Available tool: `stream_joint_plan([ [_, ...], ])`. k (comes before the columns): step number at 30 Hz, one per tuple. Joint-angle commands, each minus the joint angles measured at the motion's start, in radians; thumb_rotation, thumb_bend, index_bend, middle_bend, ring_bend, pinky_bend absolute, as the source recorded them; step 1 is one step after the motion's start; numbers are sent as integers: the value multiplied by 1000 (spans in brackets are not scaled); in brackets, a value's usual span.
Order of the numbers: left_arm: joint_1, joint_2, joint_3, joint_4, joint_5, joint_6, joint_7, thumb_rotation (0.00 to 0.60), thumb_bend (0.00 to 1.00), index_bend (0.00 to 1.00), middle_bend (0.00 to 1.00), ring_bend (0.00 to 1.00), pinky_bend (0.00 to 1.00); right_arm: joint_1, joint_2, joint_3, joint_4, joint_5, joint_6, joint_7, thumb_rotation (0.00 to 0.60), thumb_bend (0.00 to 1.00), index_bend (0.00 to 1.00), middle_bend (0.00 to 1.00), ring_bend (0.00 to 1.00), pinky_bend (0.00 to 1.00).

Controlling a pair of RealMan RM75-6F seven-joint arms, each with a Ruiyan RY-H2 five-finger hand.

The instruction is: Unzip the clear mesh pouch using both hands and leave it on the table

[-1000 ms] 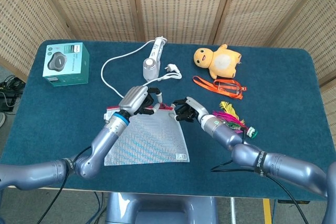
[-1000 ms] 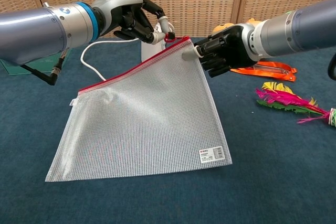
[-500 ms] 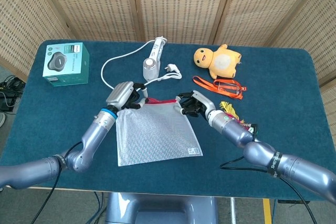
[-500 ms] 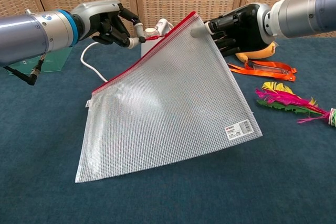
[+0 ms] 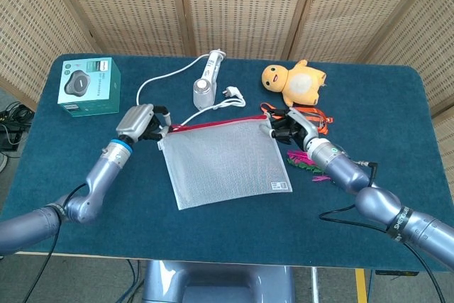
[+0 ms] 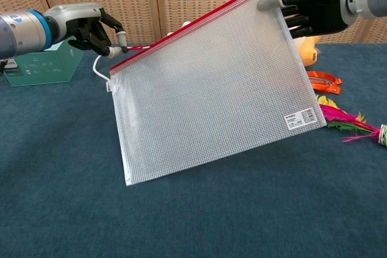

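The clear mesh pouch [image 5: 225,161] [image 6: 211,89] with a red zipper edge hangs stretched between both hands, tilted, its right corner highest. My left hand [image 5: 142,124] [image 6: 91,27] pinches the red zipper pull [image 6: 123,46] at the left end of the top edge. At the upper right corner my right hand [image 5: 287,124] [image 6: 311,10] grips the pouch. The pouch's lower edge is close to the table [image 5: 213,239]; whether it touches I cannot tell.
A teal box [image 5: 89,86] [image 6: 36,67] stands at the back left. A white handheld appliance with cable [image 5: 209,76] lies behind the pouch. A yellow plush [image 5: 293,83], an orange lanyard [image 6: 323,81] and coloured feathers [image 6: 344,122] lie to the right.
The hands have drawn apart. My left hand went left with the zipper pull along the top edge; my right hand went right and up, and the pouch now hangs taut and higher.
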Motion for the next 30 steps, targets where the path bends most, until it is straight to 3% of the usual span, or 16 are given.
stream_joint_plan([
  [1, 7, 46, 15, 1, 5, -31, 16, 600, 876, 915, 985, 981, 1000, -24, 9, 14, 18, -2, -9, 15, 600, 932, 810, 974, 992, 1000],
  [11, 11, 115, 21, -19, -28, -58, 42, 600, 870, 913, 985, 981, 1000, -64, 9, 22, 71, -10, -37, 28, 600, 932, 802, 973, 992, 1000],
  [13, 12, 115, 21, -24, -27, -65, 32, 600, 766, 841, 985, 981, 1000, -72, -1, 28, 71, -27, -34, 19, 600, 874, 753, 965, 992, 1000],
  [14, 12, 117, 22, -26, -22, -77, 22, 600, 558, 658, 982, 980, 1000, -74, -5, 24, 69, -44, -26, 5, 600, 706, 595, 953, 990, 1000],
  [15, 11, 123, 24, -30, -19, -99, 10, 600, 305, 390, 971, 973, 1000, -76, -8, 18, 66, -64, -22, -11, 600, 439, 358, 930, 984, 1000],
  [17, 12, 135, 18, -34, -5, -126, -25, 600, 22, 46, 946, 958, 1000, -76, -11, 1, 69, -107, -1, -51, 600, 68, 38, 883, 972, 1000],
  [18, 16, 133, 15, -28, 12, -114, -34, 600, 0, 0, 935, 951, 1000, -73, -15, -20, 74, -132, 35, -83, 600, 1, 0, 861, 967, 1000],
  [26, 73, 163, 2, -47, 111, 15, -78, 586, 0, 0, 905, 943, 1000, -82, 3, -136, 41, -215, 294, -269, 600, 0, 0, 837, 962, 1000],
  [28, 105, 203, 13, -83, 145, 77, -54, 592, 0, 0, 883, 921, 993, -111, 17, -175, 13, -292, 415, -356, 600, 0, 0, 814, 955, 1000],
  [30, 142, 233, 29, -118, 171, 152, -10, 599, 0, 0, 756, 814, 914, -145, 23, -210, -4, -385, 532, -417, 600, 0, 0, 716, 899, 989],
])
